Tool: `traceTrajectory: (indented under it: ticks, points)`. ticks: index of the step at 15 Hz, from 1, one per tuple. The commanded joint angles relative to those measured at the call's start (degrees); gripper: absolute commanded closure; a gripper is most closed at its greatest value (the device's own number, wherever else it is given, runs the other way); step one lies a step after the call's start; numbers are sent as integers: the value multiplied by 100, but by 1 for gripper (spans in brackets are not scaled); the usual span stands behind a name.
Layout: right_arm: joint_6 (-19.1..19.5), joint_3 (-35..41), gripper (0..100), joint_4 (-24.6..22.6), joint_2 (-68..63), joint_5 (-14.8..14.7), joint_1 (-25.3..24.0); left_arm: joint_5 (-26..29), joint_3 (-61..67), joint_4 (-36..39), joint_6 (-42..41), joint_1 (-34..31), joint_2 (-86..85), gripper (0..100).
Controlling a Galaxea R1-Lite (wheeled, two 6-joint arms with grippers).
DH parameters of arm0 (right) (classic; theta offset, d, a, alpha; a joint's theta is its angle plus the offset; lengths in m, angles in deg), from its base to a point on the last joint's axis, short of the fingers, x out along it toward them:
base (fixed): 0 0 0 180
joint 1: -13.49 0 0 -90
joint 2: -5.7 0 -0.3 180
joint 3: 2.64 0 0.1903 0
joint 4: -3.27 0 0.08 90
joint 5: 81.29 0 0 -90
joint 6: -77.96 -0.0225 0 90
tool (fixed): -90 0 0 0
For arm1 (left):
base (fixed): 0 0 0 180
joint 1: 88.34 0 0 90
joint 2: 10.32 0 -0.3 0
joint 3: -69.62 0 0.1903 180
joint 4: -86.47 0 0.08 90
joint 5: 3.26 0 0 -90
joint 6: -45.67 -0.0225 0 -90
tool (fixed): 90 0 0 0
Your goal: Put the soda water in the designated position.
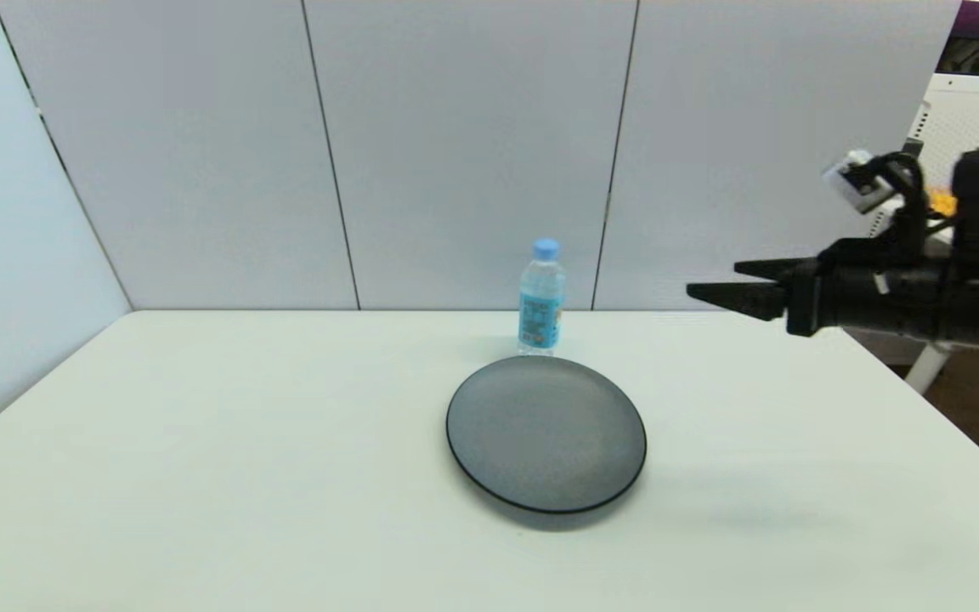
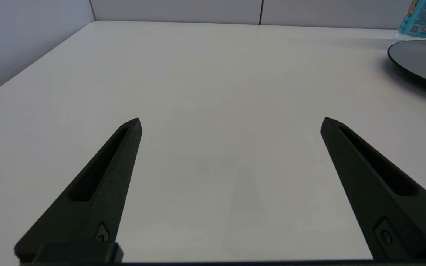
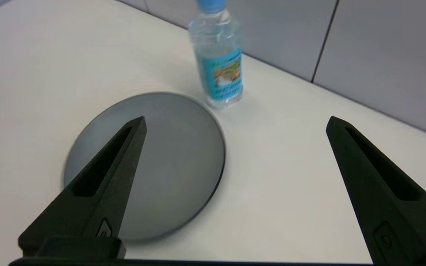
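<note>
The soda water (image 1: 540,297) is a small clear bottle with a light blue cap and a blue label, standing upright on the white table just behind the dark plate. It also shows in the right wrist view as the soda water (image 3: 219,59) and, at a corner of the left wrist view, as the soda water (image 2: 422,18). My right gripper (image 1: 723,285) hovers open above the table's right side, pointing left toward the bottle and well apart from it; in its own view the right gripper (image 3: 235,123) holds nothing. My left gripper (image 2: 230,123) is open over bare tabletop, out of the head view. The designated position carries no mark that I can see.
A dark grey round plate (image 1: 546,433) lies in the middle of the table (image 1: 200,467), directly in front of the bottle. Grey wall panels close off the back and left sides. The table's right edge drops to a brown floor with white equipment behind.
</note>
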Motion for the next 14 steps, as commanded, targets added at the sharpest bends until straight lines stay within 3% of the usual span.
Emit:
traceTrajectory:
  ticks: [1,4,9,14]
  points:
    - [-7,1915,0,-16,2680,-54,622,0,0,0,0,0,-2,0]
    - [46,2952,0,-87,4077,-248,876,0,0,0,0,0,-2,0]
    - [81,3831,0,-43,5721,-423,1052,0,0,0,0,0,-2,0]
    - [213,4604,0,-16,6793,-924,1070,0,0,0,0,0,-2,0]
